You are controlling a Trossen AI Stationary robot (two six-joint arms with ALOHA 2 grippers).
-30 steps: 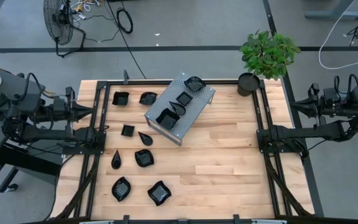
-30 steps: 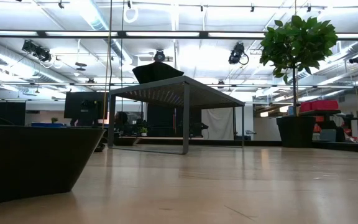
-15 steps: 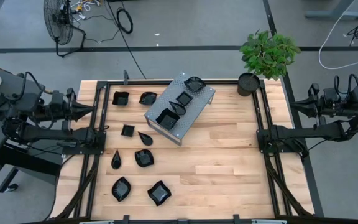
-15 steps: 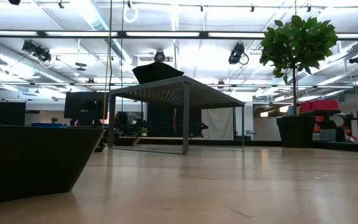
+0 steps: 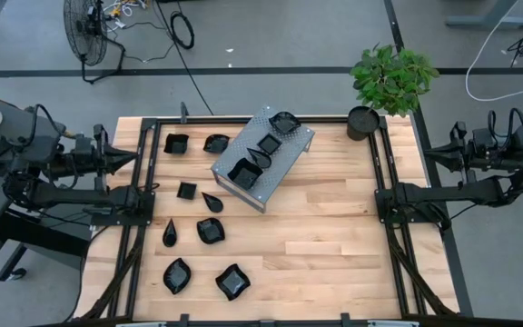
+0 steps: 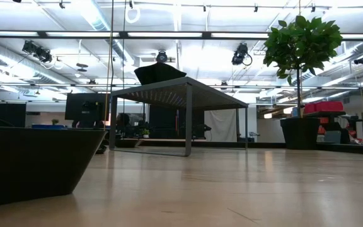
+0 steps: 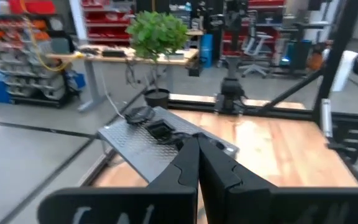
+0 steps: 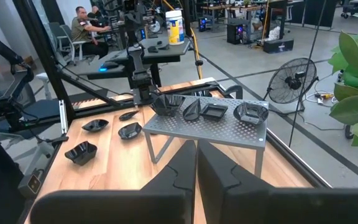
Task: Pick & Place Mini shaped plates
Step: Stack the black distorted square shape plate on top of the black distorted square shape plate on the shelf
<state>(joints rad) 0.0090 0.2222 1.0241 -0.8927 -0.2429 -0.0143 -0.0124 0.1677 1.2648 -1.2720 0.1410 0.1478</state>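
Both arms wait pulled back at the two ends of the wooden desk [image 5: 334, 245], outside its black frame. The left tool [image 7: 197, 163] sits at the left edge with its two dark fingers pressed together and nothing between them; the right tool [image 8: 196, 168] sits at the right edge, its fingers likewise closed to a thin seam and holding nothing. A perforated grey metal stand [image 5: 263, 156] rests at an angle near the far middle of the desk, and four of the mini shaped plates [image 5: 270, 143] lie in a row along its top: a wavy one at the far end, a square one, a teardrop, and a larger square one at the near end. The others lie on the wood to the left of the stand, well apart from both tools: two just beside its far left side, a small square and a teardrop near its near corner, a teardrop and a rounder dish closer to the front, and two wavy-rimmed dishes nearest the front edge. A potted plant [image 5: 390, 80] stands at the far right corner. In the low view, one dark dish fills the left foreground.
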